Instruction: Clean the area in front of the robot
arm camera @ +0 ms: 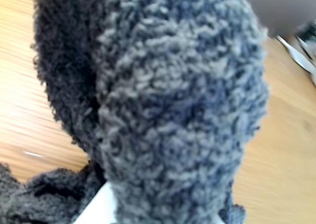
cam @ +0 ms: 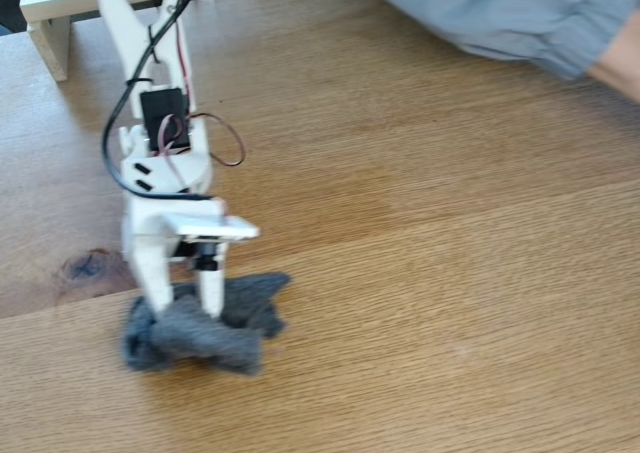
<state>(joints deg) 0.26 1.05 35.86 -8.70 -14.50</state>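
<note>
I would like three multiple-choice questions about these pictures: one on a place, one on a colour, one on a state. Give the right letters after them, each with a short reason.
1. Where does the dark knot in the table lie in the fixed view?
A. left of the cloth
B. at the right edge
C. under the shelf

2. What colour is the cloth?
A. red
B. grey
C. yellow

3. What is the gripper doing?
A. hanging open, high over the table
B. clamped on the cloth
C. gripping the shelf

Answers:
1. A: the knot marks the table just left of and above the cloth.
2. B: the fuzzy fabric looks grey in the fixed view and in the wrist view.
3. B: the gripper points down with its fingers pinching the bunched cloth against the table, well away from the white shelf at the top left.
</note>
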